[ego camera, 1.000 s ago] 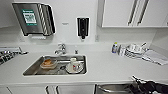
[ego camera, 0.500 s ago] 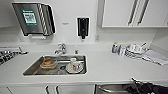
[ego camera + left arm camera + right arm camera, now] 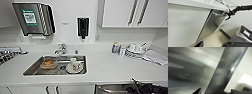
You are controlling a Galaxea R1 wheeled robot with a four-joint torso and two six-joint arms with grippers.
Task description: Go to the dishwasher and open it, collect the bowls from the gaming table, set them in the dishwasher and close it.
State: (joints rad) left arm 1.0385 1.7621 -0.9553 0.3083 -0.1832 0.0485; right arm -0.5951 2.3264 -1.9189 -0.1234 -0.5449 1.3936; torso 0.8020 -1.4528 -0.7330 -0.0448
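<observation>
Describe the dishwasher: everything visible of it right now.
The dishwasher sits under the white countertop, right of the sink. Its front looks like brushed steel, with a long curved bar handle across the top. In the left wrist view the right arm's gripper is at that handle, and a dark gap runs along the door's side edge.

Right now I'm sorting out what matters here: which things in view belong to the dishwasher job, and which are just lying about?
Belongs to the job:
dishwasher, at the counter's lower edge
its bar handle
right end effector, at that handle

Just lying about:
dishes in the sink
tap
paper towel dispenser
soap dispenser
stacked plates
</observation>
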